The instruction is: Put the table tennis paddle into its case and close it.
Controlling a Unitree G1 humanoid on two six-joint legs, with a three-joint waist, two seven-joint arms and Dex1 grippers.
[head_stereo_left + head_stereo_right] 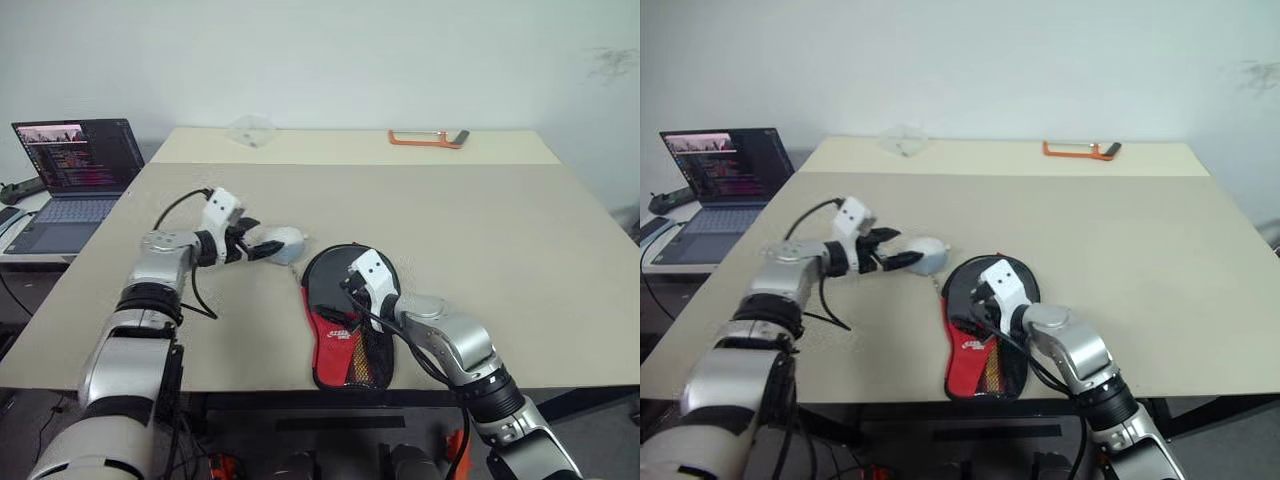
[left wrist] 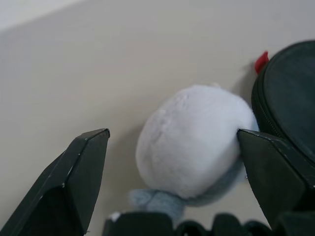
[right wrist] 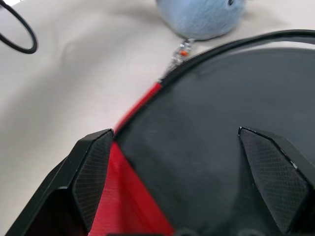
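The case (image 1: 340, 320) lies flat near the table's front edge: a black paddle-shaped cover with a red mesh pocket (image 1: 335, 345), its zipper pull (image 3: 182, 51) at the rim. The table tennis paddle is hidden. My right gripper (image 1: 347, 290) hovers open just over the case's round black top (image 3: 206, 123), a finger (image 3: 93, 172) on each side. My left gripper (image 1: 255, 246) is open too, and its fingers (image 2: 83, 172) straddle a white plush toy (image 2: 194, 137) that rests against the case's left edge.
An open laptop (image 1: 75, 165) sits on a side table to the left. At the table's far edge lie an orange-framed tool (image 1: 428, 138) and a clear plastic item (image 1: 250, 130). A black cable (image 1: 195, 295) loops from my left wrist.
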